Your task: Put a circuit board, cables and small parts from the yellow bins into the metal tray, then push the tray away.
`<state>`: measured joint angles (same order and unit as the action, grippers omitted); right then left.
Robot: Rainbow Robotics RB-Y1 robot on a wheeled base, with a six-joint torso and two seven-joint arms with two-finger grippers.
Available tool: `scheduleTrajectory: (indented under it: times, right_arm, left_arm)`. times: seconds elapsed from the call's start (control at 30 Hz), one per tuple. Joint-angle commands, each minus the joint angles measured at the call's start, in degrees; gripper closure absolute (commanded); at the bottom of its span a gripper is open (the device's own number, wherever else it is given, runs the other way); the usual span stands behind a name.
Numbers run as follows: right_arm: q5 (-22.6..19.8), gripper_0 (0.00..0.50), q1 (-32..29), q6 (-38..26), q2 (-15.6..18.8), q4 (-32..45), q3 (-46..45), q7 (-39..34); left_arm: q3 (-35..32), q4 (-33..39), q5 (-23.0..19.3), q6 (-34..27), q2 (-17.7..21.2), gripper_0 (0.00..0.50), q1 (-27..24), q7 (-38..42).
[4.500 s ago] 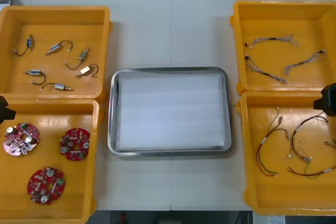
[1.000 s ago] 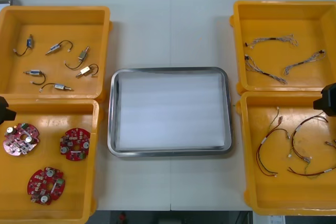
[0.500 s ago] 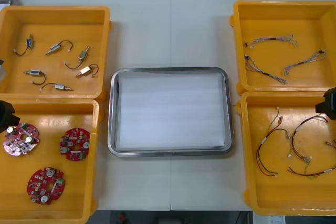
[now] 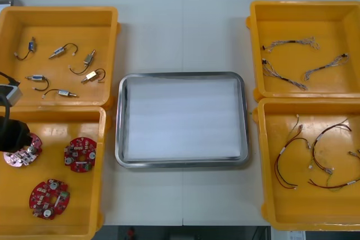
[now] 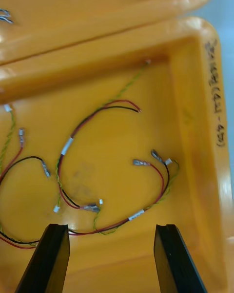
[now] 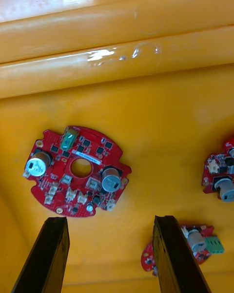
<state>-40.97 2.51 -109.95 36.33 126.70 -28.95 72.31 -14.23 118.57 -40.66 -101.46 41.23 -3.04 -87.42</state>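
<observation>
Three round red circuit boards lie in the near-left yellow bin [image 4: 56, 113]. My left arm [image 4: 10, 132] reaches in from the table's left edge and partly covers the leftmost board [image 4: 25, 153]. In the left wrist view my left gripper [image 6: 111, 256] is open, and that board [image 6: 78, 176] lies just beyond its fingertips, untouched. My right gripper [image 5: 111, 259] is open above the red and yellow cables [image 5: 92, 122] in the near-right bin [image 5: 195, 127], holding nothing. The metal tray [image 4: 181, 75], white inside, sits between the bins.
Small metal parts [image 4: 59, 71] lie in the far-left bin [image 4: 62, 12]. Twisted blue and white cables [image 4: 284, 74] rest in the far-right bin [image 4: 304, 5]. Two more boards [image 4: 80, 154] [image 4: 49, 198] sit right of my left arm. Bare table lies beyond the tray.
My left arm has come in from the left edge over the near-left bin, above the leftmost board. My right arm has slid off the right edge of the front view.
</observation>
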Motion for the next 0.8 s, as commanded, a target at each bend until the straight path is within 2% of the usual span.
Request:
scheduleTrajectory:
  times: [0.03,0.23,0.57,0.8]
  right_arm:
    - [-0.1,0.0,-4.5,-0.1,-1.1,3.3,-1.8,-8.1]
    - [2.1,0.0,-5.2,-0.1,-4.8,3.3,-2.0,-17.6]
    - [5.5,0.0,-8.4,-0.1,-7.5,3.3,1.3,-30.2]
    - [6.6,0.0,-12.0,4.6,-10.0,3.2,2.7,-35.4]
  left_arm:
    - [2.5,-0.8,1.3,3.3,2.5,0.0,2.5,5.4]
    - [5.3,-2.4,2.1,8.6,2.4,0.0,4.1,5.6]
    - [8.1,-4.9,3.0,14.4,2.4,0.0,4.9,5.6]
    - [9.7,-6.1,4.4,17.3,2.1,0.0,5.1,5.7]
